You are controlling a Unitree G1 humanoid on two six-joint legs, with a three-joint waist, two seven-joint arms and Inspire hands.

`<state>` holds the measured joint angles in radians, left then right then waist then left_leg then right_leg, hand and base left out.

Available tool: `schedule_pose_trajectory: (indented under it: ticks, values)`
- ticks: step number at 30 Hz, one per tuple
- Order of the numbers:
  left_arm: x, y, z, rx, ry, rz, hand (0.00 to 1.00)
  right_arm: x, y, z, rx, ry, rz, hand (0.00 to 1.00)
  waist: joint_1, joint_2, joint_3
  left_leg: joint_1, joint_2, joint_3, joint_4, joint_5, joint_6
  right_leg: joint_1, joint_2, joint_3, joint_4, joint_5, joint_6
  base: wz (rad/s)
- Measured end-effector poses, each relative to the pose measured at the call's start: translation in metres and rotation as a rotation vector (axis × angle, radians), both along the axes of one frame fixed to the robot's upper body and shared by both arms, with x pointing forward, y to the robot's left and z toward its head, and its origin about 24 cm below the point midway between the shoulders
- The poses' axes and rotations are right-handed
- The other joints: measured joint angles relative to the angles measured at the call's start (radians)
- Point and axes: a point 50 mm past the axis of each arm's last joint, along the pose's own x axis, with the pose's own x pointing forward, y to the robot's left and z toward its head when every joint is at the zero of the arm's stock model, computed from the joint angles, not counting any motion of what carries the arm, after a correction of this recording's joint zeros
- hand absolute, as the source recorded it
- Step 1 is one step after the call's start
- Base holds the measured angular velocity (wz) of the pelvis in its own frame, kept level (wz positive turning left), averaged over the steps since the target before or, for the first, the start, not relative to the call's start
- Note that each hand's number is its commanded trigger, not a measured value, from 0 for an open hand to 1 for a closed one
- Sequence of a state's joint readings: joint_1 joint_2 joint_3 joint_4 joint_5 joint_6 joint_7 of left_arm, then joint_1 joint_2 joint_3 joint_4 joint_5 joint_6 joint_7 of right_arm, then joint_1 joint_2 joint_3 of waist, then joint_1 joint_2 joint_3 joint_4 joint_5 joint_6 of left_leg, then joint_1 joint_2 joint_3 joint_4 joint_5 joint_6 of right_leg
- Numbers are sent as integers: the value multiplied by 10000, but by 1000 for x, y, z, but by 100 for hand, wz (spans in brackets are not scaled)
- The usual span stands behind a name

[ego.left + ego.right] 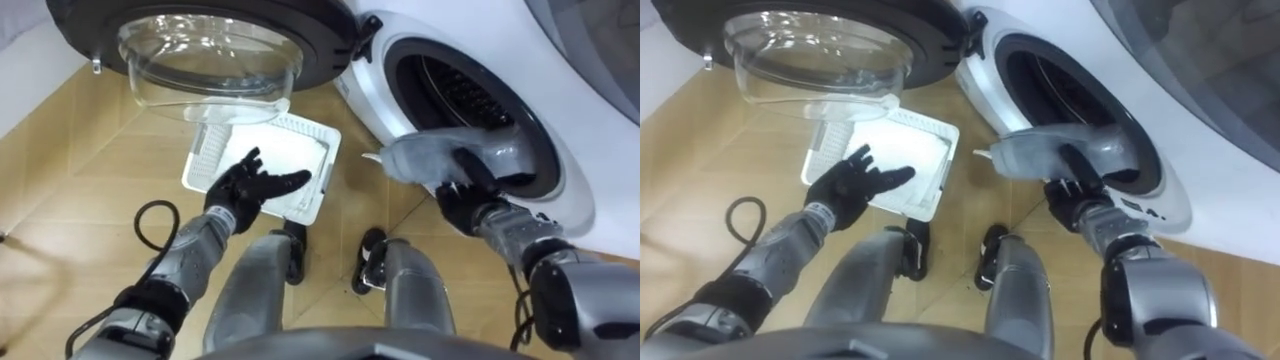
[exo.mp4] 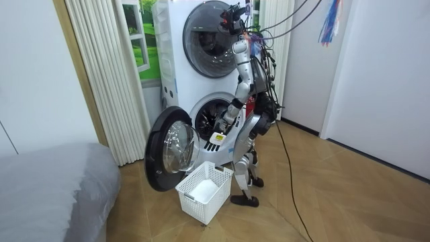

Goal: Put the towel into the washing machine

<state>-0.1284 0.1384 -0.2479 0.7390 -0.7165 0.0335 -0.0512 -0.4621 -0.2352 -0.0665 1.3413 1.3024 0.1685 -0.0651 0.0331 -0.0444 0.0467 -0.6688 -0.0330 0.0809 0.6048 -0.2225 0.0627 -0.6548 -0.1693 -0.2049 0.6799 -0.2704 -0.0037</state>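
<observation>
A grey towel (image 1: 428,156) hangs at the lower rim of the washing machine's round opening (image 1: 470,95), partly over the rim. My right hand (image 1: 468,200) is just below it, with dark fingers curled up round the cloth. My left hand (image 1: 252,187) is held out with fingers spread above the white laundry basket (image 1: 200,160) and holds nothing. In the room view I stand bent forward at the lower machine (image 2: 209,115), the basket (image 2: 205,195) at my feet.
The machine's round door (image 1: 210,50), with its glass bowl, stands swung open to my left above the basket. A second machine (image 2: 208,30) is stacked above. Wooden floor lies all round. A grey bed (image 2: 47,185) is at the room view's left.
</observation>
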Motion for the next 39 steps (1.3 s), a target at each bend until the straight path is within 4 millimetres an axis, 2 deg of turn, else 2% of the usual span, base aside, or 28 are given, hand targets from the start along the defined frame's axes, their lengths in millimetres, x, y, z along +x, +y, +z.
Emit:
schedule_pose_trajectory:
  ticks: [6, 11, 17, 24, 26, 29, 30, 32, 34, 37, 39]
  values:
    - [8, -3, 12, 129, -543, 334, 0, 38, -12, 37, 830, -1217, -2052, 0, -237, -212, -4, -160, -43, 101, 54, 54, 92, -264, -92, 80, 209, -27, -7, 0]
    - [12, -1, 17, 156, -865, 567, 0, 37, -14, 38, 1257, -693, -2872, 0, -349, -220, -1, -165, -132, 76, 53, 74, 127, -246, -164, 74, 218, -28, 45, 4]
    - [11, 4, 17, 247, -938, 796, 0, 32, -19, 36, 1549, -336, -3797, 0, -325, -217, 1, 6, -277, 3, -15, 110, 195, -37, -247, 67, 155, -64, 206, 7]
    - [2, 13, 10, 1480, -828, 323, 0, 14, -24, 24, 1545, 432, -4542, 0, -9, -192, 13, 676, -256, -29, -365, 108, 201, 669, -151, 19, -282, -52, 249, 1]
    - [-4, 19, 2, 1817, -500, 350, 0, 9, -24, 19, 1515, 607, -4735, 0, 10, -174, 17, 932, -251, -32, -546, 104, 203, 938, -112, 5, -470, -33, 283, -2]
    - [-20, 29, -11, 2320, 158, 348, 0, -5, -26, 10, 1532, 769, -5288, 0, 213, 23, 6, 1396, -112, -66, -848, 70, 214, 1565, 132, -55, -1216, 191, 333, -9]
    - [-28, 34, -14, 2491, 334, 447, 0, -14, -30, 5, 1381, 831, -5471, 0, 218, 141, -1, 1540, -109, -162, -957, 72, 216, 1820, 169, -175, -1473, 254, 362, 11]
    - [-40, 44, -19, 2756, 625, 736, 0, -26, -34, -1, 1286, 849, -5729, 0, 244, 235, -40, 1818, -152, -240, -1165, 73, 217, 2152, 160, -262, -1669, 277, 412, 11]
    - [-61, 61, -29, 3456, 1344, 932, 0, -43, -37, -10, 1135, 934, -5830, 0, 367, 337, -96, 2359, -172, -255, -1531, 73, 218, 2661, 184, -263, -2025, 314, 474, 0]
    - [-87, 78, -40, 4041, 2274, 1291, 0, -64, -35, -21, 1045, 1037, -5913, 0, 347, 430, -157, 3082, -198, -266, -1996, 74, 216, 3354, 240, -251, -2468, 338, 511, -2]
    - [-118, 87, -49, 4419, 3173, 1438, 0, -84, -34, -30, 740, 1202, -5700, 0, 335, 486, -224, 3844, -199, -112, -2493, 75, 213, 3954, 291, -153, -2761, 338, 515, -16]
